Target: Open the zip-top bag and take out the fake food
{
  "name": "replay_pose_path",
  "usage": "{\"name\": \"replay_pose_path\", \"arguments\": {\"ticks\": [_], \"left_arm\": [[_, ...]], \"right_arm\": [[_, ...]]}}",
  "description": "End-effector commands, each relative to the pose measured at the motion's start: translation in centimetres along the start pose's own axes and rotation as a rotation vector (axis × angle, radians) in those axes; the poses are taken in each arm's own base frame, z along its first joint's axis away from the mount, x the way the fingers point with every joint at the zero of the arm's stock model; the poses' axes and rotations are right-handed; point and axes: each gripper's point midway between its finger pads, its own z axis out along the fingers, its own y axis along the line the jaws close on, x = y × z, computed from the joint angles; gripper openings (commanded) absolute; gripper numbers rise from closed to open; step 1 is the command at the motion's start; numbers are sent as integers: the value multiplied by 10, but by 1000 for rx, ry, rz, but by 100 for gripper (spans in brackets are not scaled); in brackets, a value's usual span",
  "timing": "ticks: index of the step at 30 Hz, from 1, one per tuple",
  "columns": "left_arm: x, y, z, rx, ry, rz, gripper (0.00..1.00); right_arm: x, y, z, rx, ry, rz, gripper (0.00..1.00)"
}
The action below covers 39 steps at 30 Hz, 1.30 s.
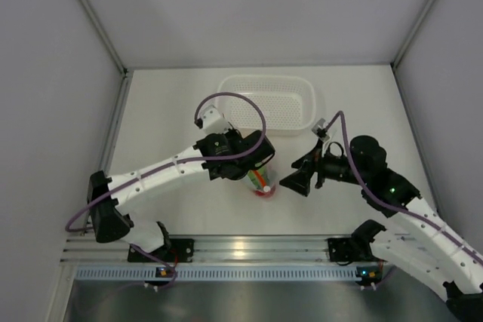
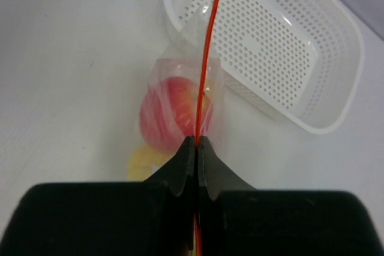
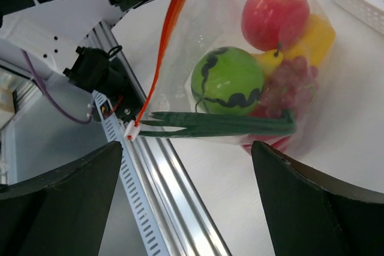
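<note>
The clear zip-top bag (image 3: 240,58) hangs from my left gripper (image 2: 197,142), which is shut on its orange-red zip strip (image 2: 204,76). In the top view the bag (image 1: 262,182) sits just below the left gripper (image 1: 255,157), near the table's middle. Inside show a red apple (image 3: 275,15), a green ball (image 3: 228,81), purplish grapes (image 3: 287,82), a yellow piece (image 3: 318,37) and green stalks (image 3: 222,125). A white zip slider (image 3: 132,129) sits at the strip's end. My right gripper (image 3: 186,166) is open and empty, just short of the bag; in the top view it (image 1: 300,179) is right of the bag.
A white perforated basket (image 1: 268,103) stands behind the bag, empty, and shows in the left wrist view (image 2: 270,46). The aluminium rail (image 1: 241,250) runs along the table's near edge. White enclosure walls close in the left, right and back.
</note>
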Motion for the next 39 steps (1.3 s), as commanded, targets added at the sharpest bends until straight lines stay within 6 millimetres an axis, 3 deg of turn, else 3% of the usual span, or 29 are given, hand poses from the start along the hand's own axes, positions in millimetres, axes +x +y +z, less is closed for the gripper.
{"name": "replay_pose_path", "arguments": {"ticks": [1,2,3,5,9,11,12,14,16,23,24,25,27,29,31,33,38,39], "left_arm": [[-10,-1,-7,15,10,-315,0],[-9,0,-7,13,15,-340,0],[-8,4,-9,13,25,-367,0],[-12,6,-13,20,29,-440,0],[-21,6,-23,62,-10,-489,0],[-21,8,-25,71,-10,-523,0],[-21,9,-25,70,-11,-526,0],[-20,13,-24,67,-13,-543,0],[-19,18,-22,62,-23,-559,0],[-20,26,-19,62,-54,-568,0],[-21,26,-19,63,-57,-572,0],[-22,27,-19,65,-56,-581,0],[-19,29,-18,60,-53,-584,0],[-18,29,-18,58,-45,-587,0],[-16,29,-19,56,-35,-589,0],[-16,29,-20,57,-30,-590,0],[-21,30,-22,66,-30,-597,0],[-22,30,-23,68,-32,-596,0]], "right_arm": [[-32,20,5,9,-105,-160,89],[-34,16,8,46,-129,-179,88],[-24,26,11,9,-121,-203,88],[-23,41,16,-43,-161,-256,89],[-8,47,31,-61,-174,-289,88],[-13,56,35,-67,-229,-304,86],[-5,54,38,-62,-230,-304,85],[-14,61,37,-56,-322,-296,82],[-6,54,40,-31,-360,-264,82],[26,81,51,-127,-373,-247,82],[33,80,55,-116,-359,-250,82],[26,80,55,-89,-401,-249,82],[39,86,60,-82,-393,-266,82],[31,83,60,1,-446,-255,81],[31,77,65,75,-465,-250,73],[29,72,70,124,-475,-246,55],[26,73,79,152,-486,-279,28],[27,71,80,162,-484,-284,19]]}}
